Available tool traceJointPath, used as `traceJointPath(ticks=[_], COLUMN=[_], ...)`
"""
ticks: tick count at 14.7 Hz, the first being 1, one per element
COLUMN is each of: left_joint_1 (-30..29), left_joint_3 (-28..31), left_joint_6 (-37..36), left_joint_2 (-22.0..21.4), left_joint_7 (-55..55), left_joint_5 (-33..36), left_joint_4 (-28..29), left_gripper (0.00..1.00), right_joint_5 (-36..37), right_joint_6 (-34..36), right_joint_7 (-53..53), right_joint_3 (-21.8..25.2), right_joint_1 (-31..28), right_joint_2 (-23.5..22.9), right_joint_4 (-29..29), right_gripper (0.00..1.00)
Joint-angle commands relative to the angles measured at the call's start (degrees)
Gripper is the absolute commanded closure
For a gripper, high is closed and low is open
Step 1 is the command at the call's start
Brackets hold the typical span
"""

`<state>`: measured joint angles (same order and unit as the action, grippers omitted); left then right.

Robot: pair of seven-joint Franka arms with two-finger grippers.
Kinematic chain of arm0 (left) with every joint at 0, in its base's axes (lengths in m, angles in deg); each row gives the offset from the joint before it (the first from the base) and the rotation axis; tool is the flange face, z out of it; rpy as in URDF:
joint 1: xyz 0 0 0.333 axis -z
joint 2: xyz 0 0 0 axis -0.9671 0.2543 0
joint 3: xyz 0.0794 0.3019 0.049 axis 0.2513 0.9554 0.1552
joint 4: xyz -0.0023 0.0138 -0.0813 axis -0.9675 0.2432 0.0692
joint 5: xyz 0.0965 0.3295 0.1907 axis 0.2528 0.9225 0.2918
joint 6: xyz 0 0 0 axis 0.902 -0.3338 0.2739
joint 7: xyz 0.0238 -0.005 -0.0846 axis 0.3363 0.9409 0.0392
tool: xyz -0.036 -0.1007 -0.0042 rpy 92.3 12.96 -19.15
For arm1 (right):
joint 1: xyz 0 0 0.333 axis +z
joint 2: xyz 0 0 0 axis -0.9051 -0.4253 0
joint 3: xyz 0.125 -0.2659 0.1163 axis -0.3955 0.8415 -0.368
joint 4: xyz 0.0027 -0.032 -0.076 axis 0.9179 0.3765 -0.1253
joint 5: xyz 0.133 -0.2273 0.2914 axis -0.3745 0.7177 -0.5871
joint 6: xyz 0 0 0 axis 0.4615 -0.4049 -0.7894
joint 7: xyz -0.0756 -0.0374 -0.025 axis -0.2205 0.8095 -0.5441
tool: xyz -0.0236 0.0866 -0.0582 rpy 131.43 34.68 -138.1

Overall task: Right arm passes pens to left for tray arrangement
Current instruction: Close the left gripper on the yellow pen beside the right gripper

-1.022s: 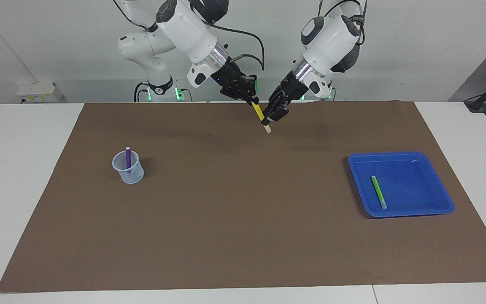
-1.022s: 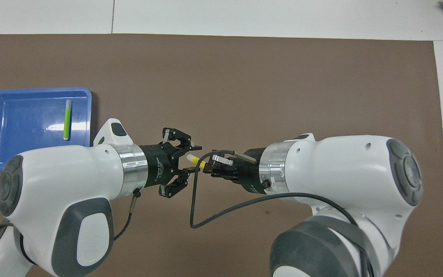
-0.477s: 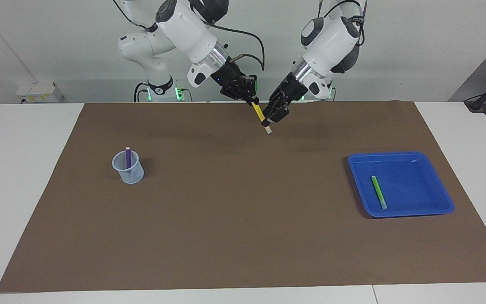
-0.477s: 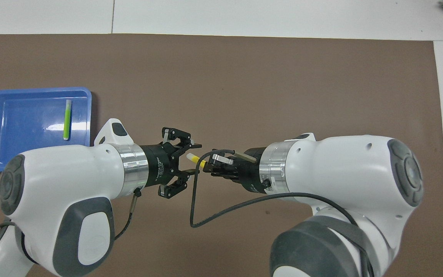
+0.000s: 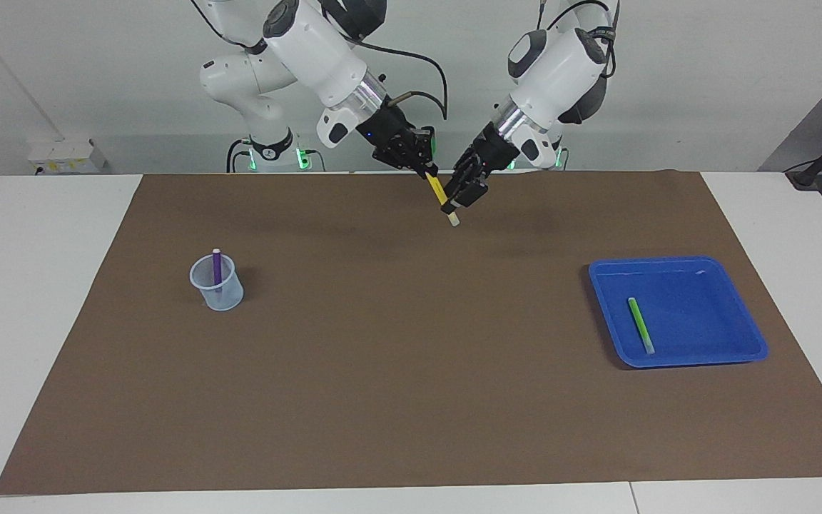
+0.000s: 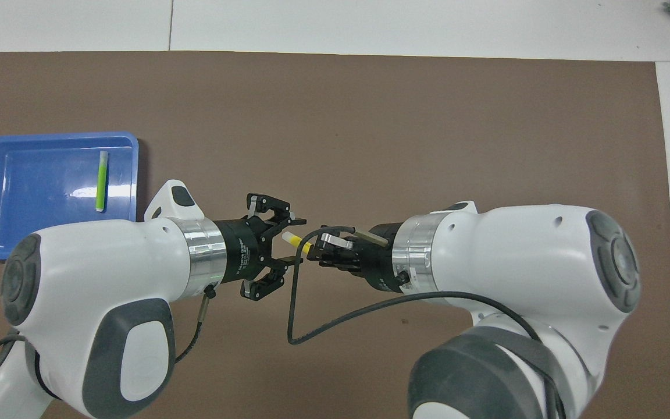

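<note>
Brown mat [image 5: 382,371] mid-handover: right gripper [image 5: 422,168] is clenching yellow pen [image 5: 438,191], left gripper [image 5: 459,201] is straddling its pale tip unclosed; next it needs clamping before release.

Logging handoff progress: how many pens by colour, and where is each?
Green pen: 1, lying in the tray.
Yellow pen: 1, in the right claw, over the mat, at the left claw.
Purple pen: 1, standing in the cup.
Total: 3 pens.
</note>
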<state>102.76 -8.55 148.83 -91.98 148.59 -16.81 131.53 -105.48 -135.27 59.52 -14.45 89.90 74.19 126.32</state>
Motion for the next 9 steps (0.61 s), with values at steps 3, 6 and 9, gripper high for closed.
traceJointPath(ticks=[3,6,9], left_joint_1=[1.8,2.4,2.4], left_joint_3=[0.2,0.2,0.2], left_joint_6=[2.8,3.4,3.3], left_joint_2=[0.2,0.5,0.5], left_joint_7=[0.8,0.9,0.9], left_joint_5=[-1.3,-1.3,-1.3], left_joint_4=[1.1,1.1,1.1], left_gripper=[0.42,0.44,0.51], right_joint_5=[-1.6,-1.6,-1.6], right_joint_6=[-0.9,-0.9,-0.9], right_joint_7=[0.1,0.1,0.1], right_joint_3=[-0.1,-0.1,-0.1], right_joint_1=[-0.2,-0.2,-0.2], right_joint_2=[0.3,0.3,0.3], right_joint_4=[0.4,0.4,0.4], right_gripper=[1.0,1.0,1.0])
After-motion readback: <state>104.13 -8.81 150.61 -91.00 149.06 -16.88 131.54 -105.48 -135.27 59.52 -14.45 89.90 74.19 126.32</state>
